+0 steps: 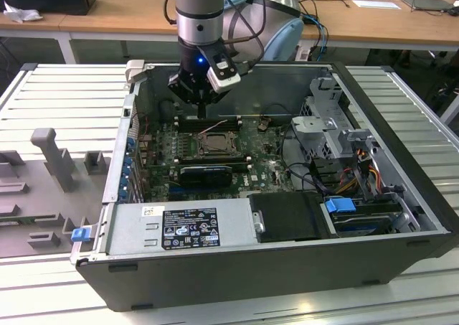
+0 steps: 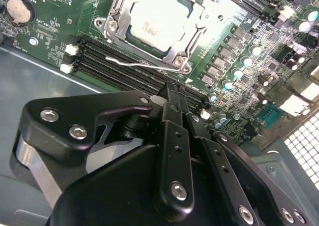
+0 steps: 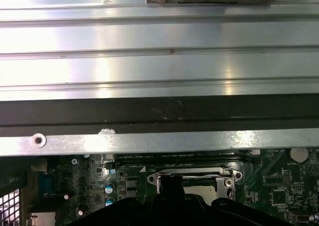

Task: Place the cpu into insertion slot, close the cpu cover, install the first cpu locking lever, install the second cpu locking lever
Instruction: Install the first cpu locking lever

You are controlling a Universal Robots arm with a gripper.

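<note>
The cpu [image 2: 158, 17] lies flat in the insertion slot [image 2: 130, 39], a pale silvery square seated in the socket on the green circuit board [image 2: 55, 21]. The cpu cover [image 2: 185, 42] is down over it: its metal frame rings the chip, and the chip shows through the central window. A thin wire locking lever [image 2: 142, 65] stands raised, angled away from the frame over the long black memory slots [image 2: 112, 69]; it is not latched. In the exterior view the insertion slot [image 1: 213, 144] sits near the middle of the board inside the open computer case [image 1: 237, 267], which lies on its side on a ribbed metal bench [image 1: 57, 95].

The gripper [image 2: 172, 94] hangs just above the memory slots, close beside the socket and not touching the cover. Its fingers [image 2: 172, 136] are pressed together into one narrow black point, with nothing between them. In the exterior view the gripper [image 1: 203, 112] points down over the far edge of the board, just behind the socket, under the arm's grey wrist [image 1: 199, 16].

In the first wrist view the cover [image 3: 197, 178] and the case's rim [image 3: 159, 141] show, with the ribbed bench beyond. In the exterior view a silvery grey power supply [image 1: 183, 228] with a label sits at the near side of the case, and drive bays with coloured cables [image 1: 358, 174] lie toward the exterior view's right. A wooden desk [image 1: 107, 9] stands behind.
</note>
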